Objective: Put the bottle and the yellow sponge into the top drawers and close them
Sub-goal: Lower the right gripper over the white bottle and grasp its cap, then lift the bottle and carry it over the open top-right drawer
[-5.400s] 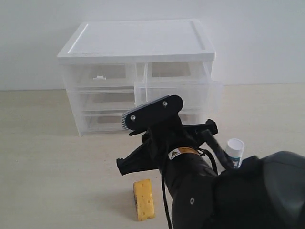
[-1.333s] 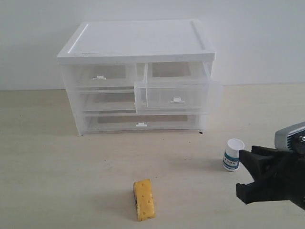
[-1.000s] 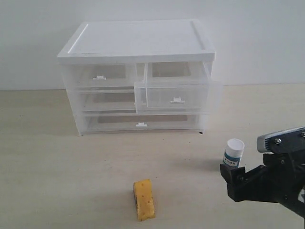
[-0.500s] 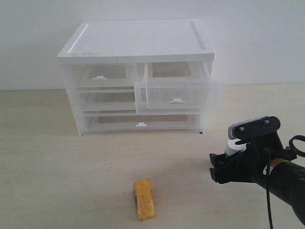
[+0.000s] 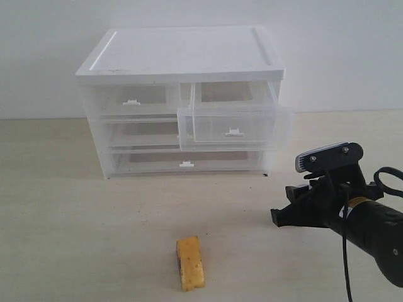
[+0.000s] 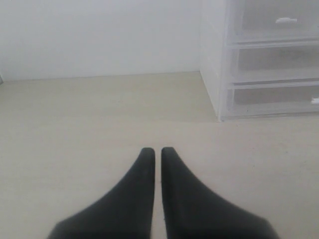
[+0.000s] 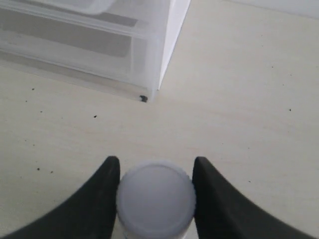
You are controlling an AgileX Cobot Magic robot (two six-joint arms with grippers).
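Note:
The bottle shows only as its white cap (image 7: 156, 196) in the right wrist view, with my right gripper (image 7: 156, 161) shut on it, one finger pressed against each side. In the exterior view my right gripper (image 5: 306, 204) hides the bottle, at the right in front of the drawer unit. The yellow sponge (image 5: 189, 263) lies alone on the table near the front centre. The right top drawer (image 5: 234, 126) is pulled out; the left top drawer (image 5: 132, 100) is pushed in. My left gripper (image 6: 158, 149) is shut on nothing above bare table and is out of the exterior view.
The white drawer unit (image 5: 182, 56) stands at the back centre against a white wall, with two full-width drawers below the top pair. Its lower corner (image 7: 144, 97) lies just beyond the bottle. The beige table (image 5: 75, 207) spreads around the unit.
My right gripper has come from the centre front, moved right and down to the bottle, and closed around its cap. The bottle is now hidden in the exterior view.

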